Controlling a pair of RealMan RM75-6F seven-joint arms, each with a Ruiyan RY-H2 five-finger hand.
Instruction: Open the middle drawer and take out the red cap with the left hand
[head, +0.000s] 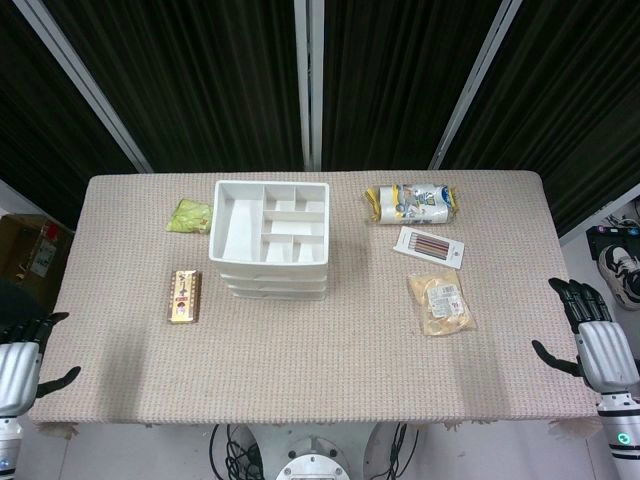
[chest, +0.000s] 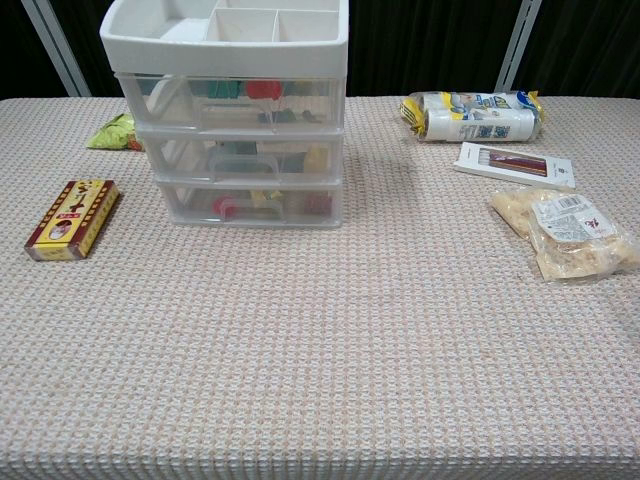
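A white three-drawer unit (head: 269, 238) stands on the table left of centre, with a divided tray on top. The chest view shows its clear drawer fronts all pushed in; the middle drawer (chest: 240, 158) holds a clear lidded item and some yellow and green things. Red bits show in the top drawer (chest: 262, 90) and the bottom drawer (chest: 225, 207), but I cannot make out a red cap in the middle one. My left hand (head: 22, 360) hovers at the table's near left corner with its fingers apart and nothing in it. My right hand (head: 598, 340) is likewise off the right edge.
A yellow-red box (head: 184, 296) lies left of the unit, and a green packet (head: 188, 216) behind it. To the right lie a wrapped roll pack (head: 411, 203), a pencil box (head: 430, 246) and a snack bag (head: 441, 303).
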